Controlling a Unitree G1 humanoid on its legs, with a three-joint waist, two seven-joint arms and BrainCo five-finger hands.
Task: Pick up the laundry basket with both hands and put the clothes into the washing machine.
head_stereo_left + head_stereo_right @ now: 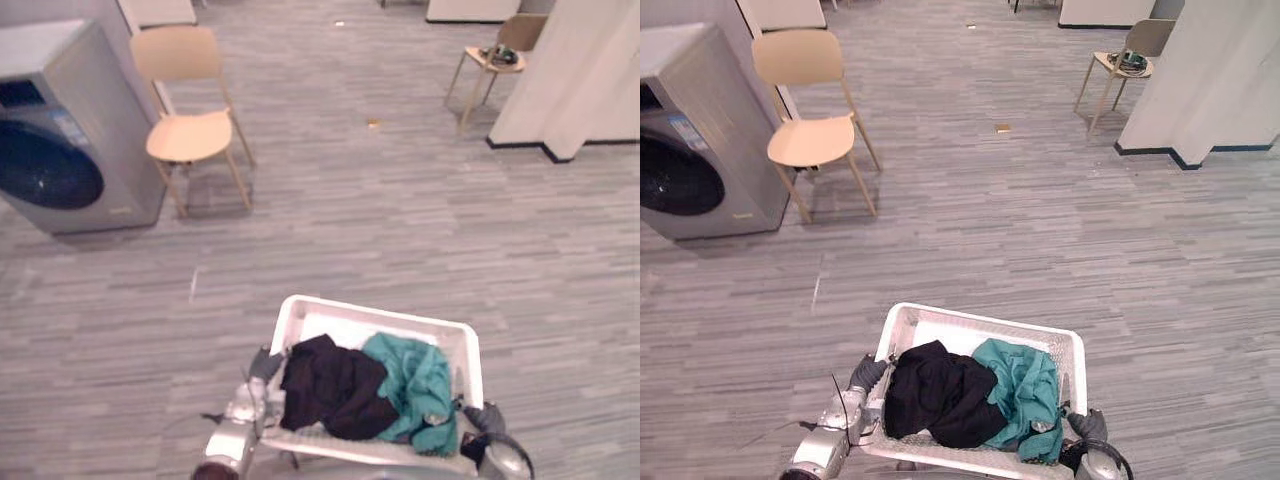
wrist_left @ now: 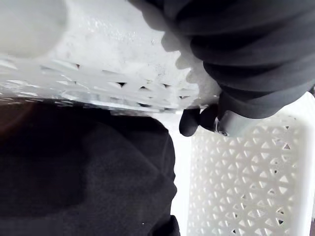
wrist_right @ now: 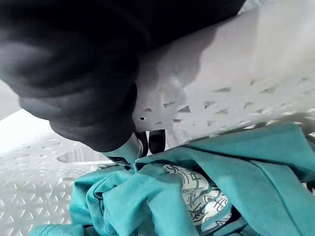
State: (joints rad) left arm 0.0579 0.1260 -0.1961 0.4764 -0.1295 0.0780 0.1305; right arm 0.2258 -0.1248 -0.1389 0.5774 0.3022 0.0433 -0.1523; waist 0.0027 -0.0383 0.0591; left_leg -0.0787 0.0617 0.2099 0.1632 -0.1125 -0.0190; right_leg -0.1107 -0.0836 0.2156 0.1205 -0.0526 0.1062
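Note:
A white perforated laundry basket (image 1: 300, 312) is held up in front of me, low in the eye views. Inside lie a black garment (image 1: 333, 385) and a teal garment (image 1: 418, 385). My left hand (image 1: 262, 368) is curled over the basket's left rim (image 2: 123, 73), a dark fingertip (image 2: 189, 123) hooking inside beside the black garment (image 2: 74, 177). My right hand (image 1: 1087, 427) is curled over the right rim (image 3: 236, 73), dark fingertips (image 3: 156, 141) just above the teal garment (image 3: 197, 196). The grey washing machine (image 1: 70, 130) with its dark round door (image 1: 40, 165) stands at the far left, well ahead of the basket.
A light wooden chair (image 1: 190, 125) stands just right of the washing machine. A second chair (image 1: 495, 60) with a dark object on its seat stands far right beside a white wall corner (image 1: 560, 90). Grey plank floor (image 1: 380, 220) lies between the basket and the machine.

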